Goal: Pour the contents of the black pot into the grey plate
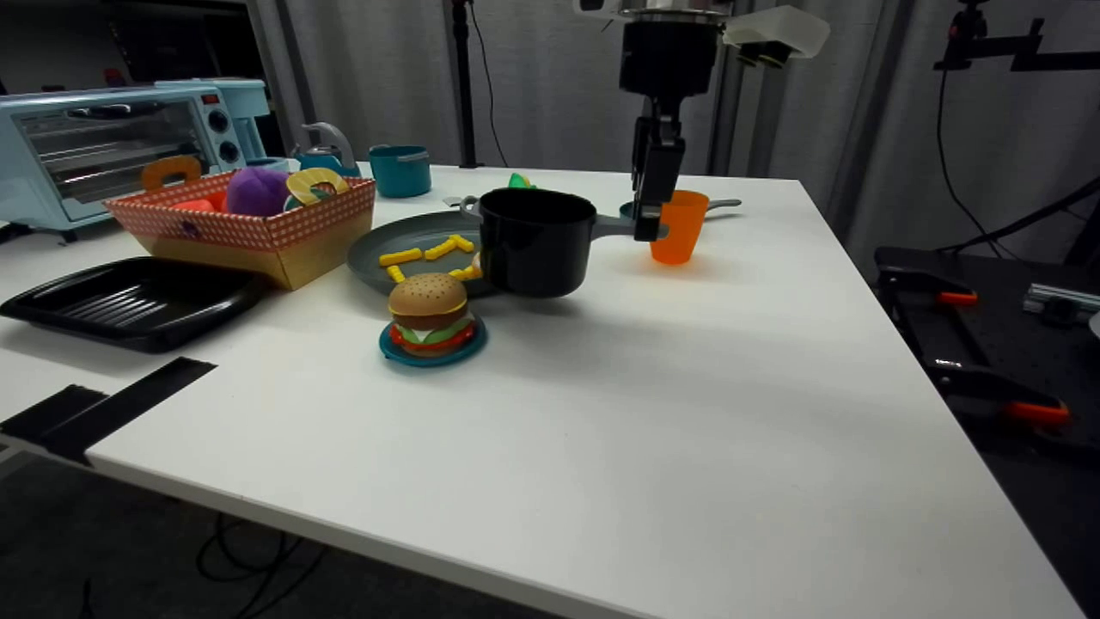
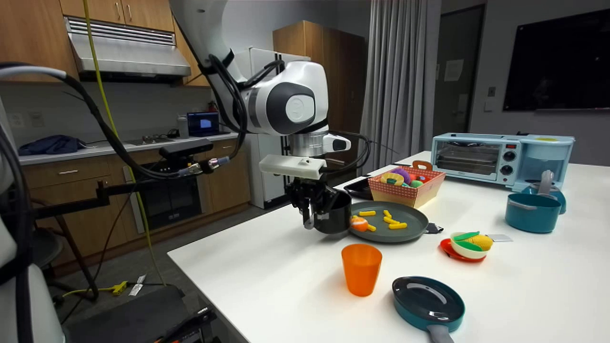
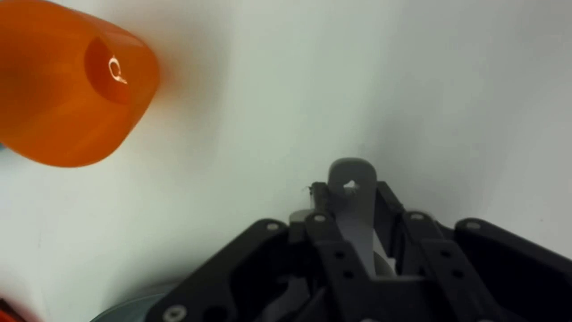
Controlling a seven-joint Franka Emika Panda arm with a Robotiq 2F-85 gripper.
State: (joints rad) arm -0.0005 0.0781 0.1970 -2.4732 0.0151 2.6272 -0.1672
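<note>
The claw [image 3: 351,194] is clamped on the long grey handle [image 3: 357,219] of the black pot [image 1: 537,245], close to its end, with a finger [image 3: 388,210] on each side and the rounded, holed tip showing beyond. It looks a sensible hold: the mouth is left unobstructed, and rolling the wrist about the handle should tip the bowl sideways. The price, I judge, is leverage, since the bowl's weight sits well away from the fingers and could make the handle twist or droop. The pot is just beside the grey plate [image 2: 412,216], seemingly a little above the desk [image 1: 644,430]; whether its wall meets or overhangs the plate's rim I cannot tell. So close a position suits a short pour. Yellow fries [image 2: 397,226] and an orange-and-white piece [image 2: 360,224] lie on the plate, the latter right by the pot, so the pour looks at least partly done; the pot's floor is hidden, so what it holds is unclear. The mouth faces up, with little or no tilt. The long axis runs about level: the handle points away from the plate, the small loop [image 1: 469,206] opposite points toward it, and in the wrist view the handle's line passes well beside the orange cup [image 3: 67,89].
</note>
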